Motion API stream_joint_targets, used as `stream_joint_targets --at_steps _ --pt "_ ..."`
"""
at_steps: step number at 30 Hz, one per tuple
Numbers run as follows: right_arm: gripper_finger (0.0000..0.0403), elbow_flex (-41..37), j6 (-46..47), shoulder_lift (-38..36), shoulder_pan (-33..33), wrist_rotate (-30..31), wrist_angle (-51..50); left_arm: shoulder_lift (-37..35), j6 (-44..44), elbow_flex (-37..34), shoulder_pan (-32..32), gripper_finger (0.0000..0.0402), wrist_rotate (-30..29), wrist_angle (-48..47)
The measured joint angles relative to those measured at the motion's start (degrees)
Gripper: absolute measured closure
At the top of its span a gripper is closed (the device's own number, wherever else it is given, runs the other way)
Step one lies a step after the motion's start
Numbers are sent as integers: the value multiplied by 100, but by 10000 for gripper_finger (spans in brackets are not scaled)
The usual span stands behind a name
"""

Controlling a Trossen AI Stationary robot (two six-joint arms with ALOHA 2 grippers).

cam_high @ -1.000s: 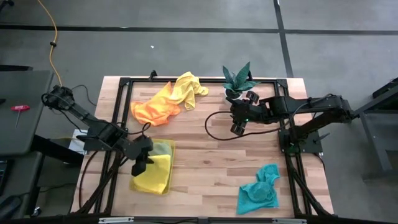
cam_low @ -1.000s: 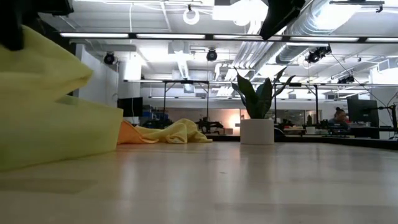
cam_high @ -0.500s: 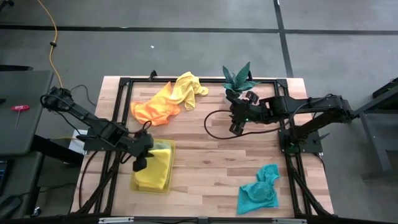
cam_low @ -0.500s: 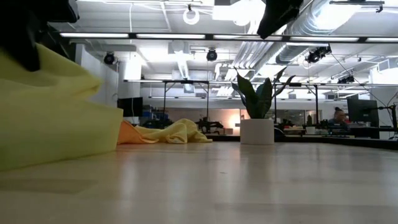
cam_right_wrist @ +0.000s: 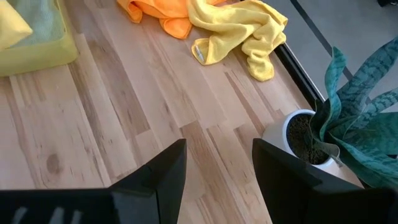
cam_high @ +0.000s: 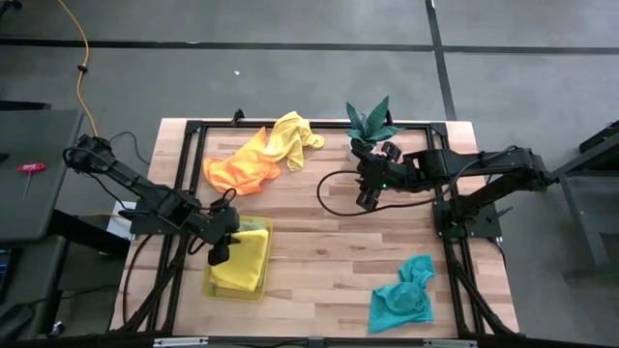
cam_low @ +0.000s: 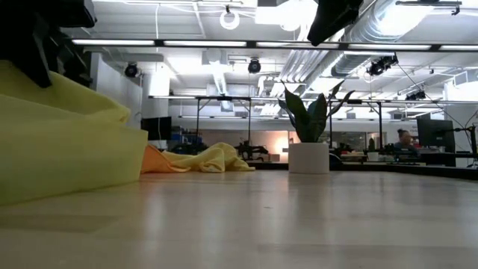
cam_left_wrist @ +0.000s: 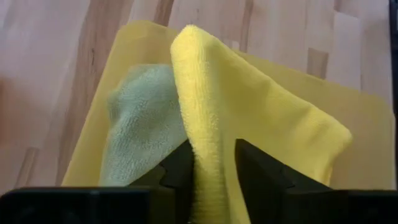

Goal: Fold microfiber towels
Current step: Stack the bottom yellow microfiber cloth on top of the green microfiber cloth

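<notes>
Since the earlier frames the left gripper (cam_high: 219,253) has carried the yellow towel (cam_high: 243,265) fully over the tray (cam_high: 263,230); the right arm has not moved.

High view: left arm low over the tray. Right gripper (cam_high: 366,197) waits mid-table, jaws apart, empty. Orange towel (cam_high: 237,170), second yellow towel (cam_high: 293,135) and teal towel (cam_high: 403,298) lie unfolded.

Left wrist view: yellow towel's fold sits between the fingers (cam_left_wrist: 256,171), beside the olive-green towel (cam_left_wrist: 140,134); cannot tell whether the grip is released.

Risk: lifting away with the pile snagged on a finger would probably drag the fold open.
</notes>
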Motion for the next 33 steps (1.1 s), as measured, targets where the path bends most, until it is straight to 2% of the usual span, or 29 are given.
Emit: stream_joint_targets --at_steps 3,7,11,15,19,24,28,33 --pt "227 0 -3 0 0 0 0 -27 38 15 25 264 -149 -147" --pt "227 0 -11 0 0 0 0 -47 572 295 204 230 -301 -738" --pt "227 0 -22 0 0 0 18 -139 1036 749 419 217 -740 -1198" --pt "227 2 0 0 0 -1 20 -301 1122 872 526 218 -802 -823" --pt "227 2 -2 0 0 -2 20 -317 649 553 341 260 -767 -179" --pt "227 2 8 0 0 -3 20 -204 -238 -321 -268 381 -720 890" --pt "227 2 20 0 0 -2 20 15 -1038 -948 -644 389 -884 1737" --pt "227 2 20 2 0 -2 33 365 -1407 -1270 -685 398 -1196 1788"
